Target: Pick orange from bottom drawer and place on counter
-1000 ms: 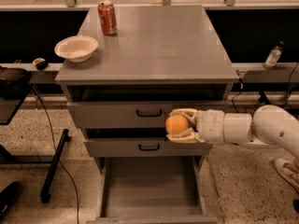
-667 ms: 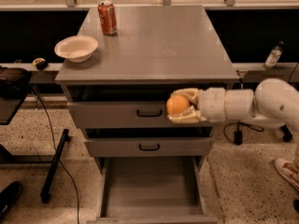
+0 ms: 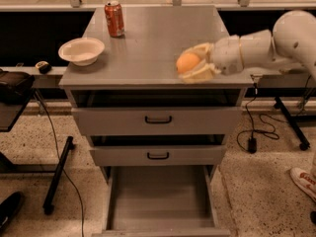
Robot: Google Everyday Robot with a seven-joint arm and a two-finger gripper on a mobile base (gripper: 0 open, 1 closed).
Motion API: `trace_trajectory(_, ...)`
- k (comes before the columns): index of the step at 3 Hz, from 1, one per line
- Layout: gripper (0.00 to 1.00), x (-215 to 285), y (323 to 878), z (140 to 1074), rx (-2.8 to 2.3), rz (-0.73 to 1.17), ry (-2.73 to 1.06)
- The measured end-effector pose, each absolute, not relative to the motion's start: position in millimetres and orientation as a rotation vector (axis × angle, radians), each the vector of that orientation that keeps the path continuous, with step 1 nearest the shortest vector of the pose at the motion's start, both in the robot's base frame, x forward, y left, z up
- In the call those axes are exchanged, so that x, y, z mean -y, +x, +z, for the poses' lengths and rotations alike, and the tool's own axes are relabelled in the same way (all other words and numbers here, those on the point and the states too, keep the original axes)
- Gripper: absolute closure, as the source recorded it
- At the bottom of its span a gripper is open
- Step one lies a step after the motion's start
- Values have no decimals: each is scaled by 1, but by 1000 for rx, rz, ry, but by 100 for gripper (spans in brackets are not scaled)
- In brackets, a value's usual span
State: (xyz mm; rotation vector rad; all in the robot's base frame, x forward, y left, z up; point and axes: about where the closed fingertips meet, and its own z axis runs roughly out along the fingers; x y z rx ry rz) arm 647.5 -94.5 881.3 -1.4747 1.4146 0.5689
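Observation:
My gripper [image 3: 190,63] is shut on the orange [image 3: 187,62], a small round fruit held between the pale fingers [image 3: 199,73]. It hovers at the front right part of the counter [image 3: 148,43], the flat grey top of the cabinet, at or just above its surface. My white arm reaches in from the right. The bottom drawer [image 3: 160,199] is pulled open below, and its grey floor shows nothing in it.
A red soda can [image 3: 114,18] stands at the counter's back left. A white bowl [image 3: 81,51] sits at its left edge. Two upper drawers with black handles [image 3: 158,119] are nearly closed. A person's shoe [image 3: 303,180] is on the floor at right.
My gripper has lifted the orange from in front of the drawer faces up to counter level, over the counter's front right part.

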Motion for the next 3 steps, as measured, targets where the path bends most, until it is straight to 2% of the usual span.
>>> trace_trajectory(2,100,100,654,898,-1387,534,-1456)
trace_trajectory(3,100,98,680,906,-1414,514,-1372)
